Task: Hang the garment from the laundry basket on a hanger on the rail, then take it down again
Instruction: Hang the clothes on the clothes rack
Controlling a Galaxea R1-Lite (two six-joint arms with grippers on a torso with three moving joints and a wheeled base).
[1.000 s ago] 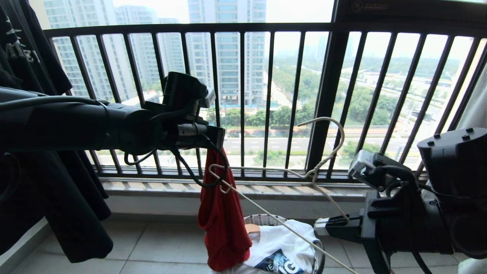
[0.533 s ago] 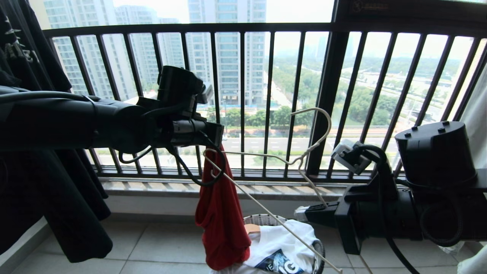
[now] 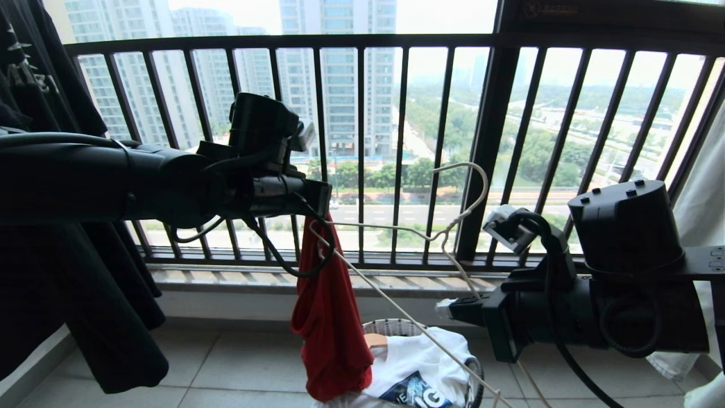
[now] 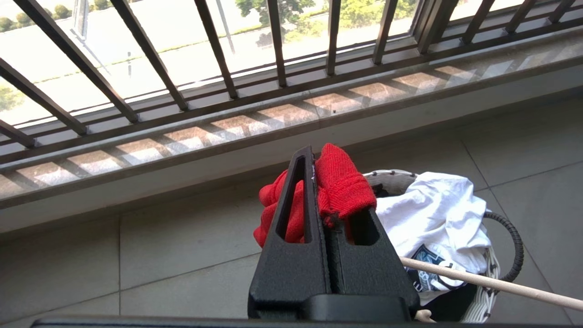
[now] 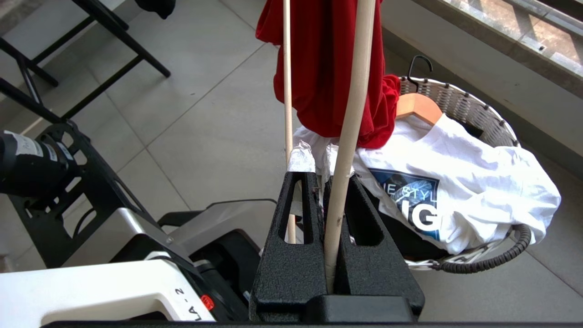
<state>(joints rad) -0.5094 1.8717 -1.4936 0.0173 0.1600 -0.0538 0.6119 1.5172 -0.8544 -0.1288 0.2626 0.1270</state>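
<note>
While my left pincer [image 4: 325, 182] stays fully closed on a bunched fold of the garment [image 3: 330, 317], the red cloth hangs in a narrow column from it, its lower end reaching the white T-shirt [image 3: 416, 362] in the laundry basket [image 5: 460, 107] below.

My right pincer [image 5: 325, 182] is clamped shut on one wire arm of the hanger [image 3: 453, 226], which stands tilted with its hook up and its far corner at the cloth just below the left pincer.

Risks, in my judgement:
- The cloth is gathered, not spread. The hanger corner may slide along the outside of it instead of entering an opening.
- The wire is thin and smooth. A push against bunched cloth may turn it between the fingers [image 5: 291, 255].
- The grip is on a small fold only. A tug from the hanger could pull the fold free, and the garment would drop onto the basket.
- The low end of the hanger passes close over the basket and may snag the white T-shirt.

Clearances: the window railing [image 3: 362, 141] and its ledge lie close behind both arms. A black garment [image 3: 85, 283] hangs at far left. Open floor lies on the near side. The rail is not in view.
</note>
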